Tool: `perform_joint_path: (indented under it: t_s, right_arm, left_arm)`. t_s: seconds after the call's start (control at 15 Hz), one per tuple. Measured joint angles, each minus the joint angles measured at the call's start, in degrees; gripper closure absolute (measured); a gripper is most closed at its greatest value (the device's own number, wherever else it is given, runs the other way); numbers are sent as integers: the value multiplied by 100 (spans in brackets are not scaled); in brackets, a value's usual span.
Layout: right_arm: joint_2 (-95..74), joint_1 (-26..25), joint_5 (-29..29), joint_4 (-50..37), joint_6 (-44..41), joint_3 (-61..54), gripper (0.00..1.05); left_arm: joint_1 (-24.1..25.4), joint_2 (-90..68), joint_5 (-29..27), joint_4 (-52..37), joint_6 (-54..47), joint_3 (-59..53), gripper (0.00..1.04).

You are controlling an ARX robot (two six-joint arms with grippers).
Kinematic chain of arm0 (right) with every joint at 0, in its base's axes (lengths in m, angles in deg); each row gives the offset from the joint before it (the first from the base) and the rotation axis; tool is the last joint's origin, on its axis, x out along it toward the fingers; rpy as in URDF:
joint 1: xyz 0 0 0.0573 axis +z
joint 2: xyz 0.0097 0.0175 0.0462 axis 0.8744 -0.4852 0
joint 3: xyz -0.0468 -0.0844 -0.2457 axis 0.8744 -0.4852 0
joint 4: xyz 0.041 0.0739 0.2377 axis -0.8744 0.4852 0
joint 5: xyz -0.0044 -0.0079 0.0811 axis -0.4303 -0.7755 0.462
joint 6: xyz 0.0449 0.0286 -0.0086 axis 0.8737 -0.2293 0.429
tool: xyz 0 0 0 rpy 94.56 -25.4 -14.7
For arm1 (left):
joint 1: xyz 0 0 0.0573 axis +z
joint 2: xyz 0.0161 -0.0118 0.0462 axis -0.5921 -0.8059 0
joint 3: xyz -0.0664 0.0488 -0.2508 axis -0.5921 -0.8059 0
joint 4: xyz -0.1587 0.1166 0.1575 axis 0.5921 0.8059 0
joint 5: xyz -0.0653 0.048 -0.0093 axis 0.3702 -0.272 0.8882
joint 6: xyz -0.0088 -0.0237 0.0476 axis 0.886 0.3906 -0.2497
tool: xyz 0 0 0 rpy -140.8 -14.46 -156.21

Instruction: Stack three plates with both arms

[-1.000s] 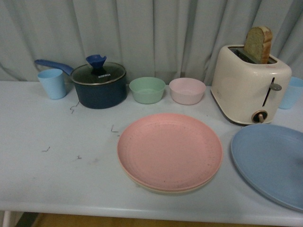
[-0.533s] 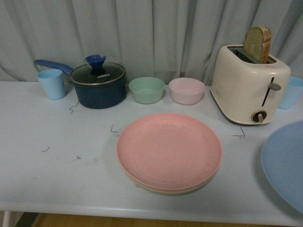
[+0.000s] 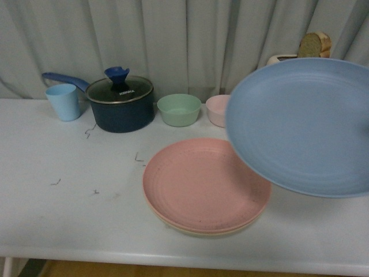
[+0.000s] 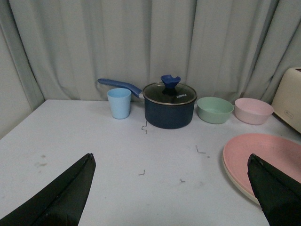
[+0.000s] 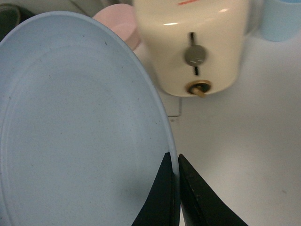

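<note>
Plates first: nearest me on the counter (image 3: 69, 219), the pink plate (image 3: 206, 183) lies on the beige plate (image 3: 193, 231), of which only the rim shows. At the stack's two o'clock the light blue plate (image 3: 300, 124) hangs in the air, tilted with its face toward my front camera, its lower edge crossing the pink rim in that view. My right jaws are pinched on its rim. My left jaws stand wide apart, holding nothing, over the counter. Along the back, from ten o'clock to one: blue cup (image 3: 63, 101), lidded saucepan (image 3: 121, 104), green bowl (image 3: 179, 109), pink bowl (image 3: 216, 109). The toaster (image 5: 197, 42) and its bread slice (image 3: 315, 44) peek over the blue plate.
</note>
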Motion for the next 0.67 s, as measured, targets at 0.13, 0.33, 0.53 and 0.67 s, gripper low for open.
perform_joint_path:
  t_s: [0.13, 0.33, 0.53, 0.67]
  right_arm:
    - [-538, 564, -186, -216, 328, 236, 102]
    - [-1362, 1084, -389, -542, 859, 514, 102]
    - [-2142, 1596, -588, -581, 1443, 866, 102]
    - [-2341, 1749, -691, -540, 1541, 949, 102]
  left_arm:
    - [0, 0, 0, 2, 0, 0, 7]
    - [0, 0, 0, 0, 0, 0, 7]
    - [0, 0, 0, 0, 0, 0, 7]
    - [0, 0, 0, 0, 0, 0, 7]
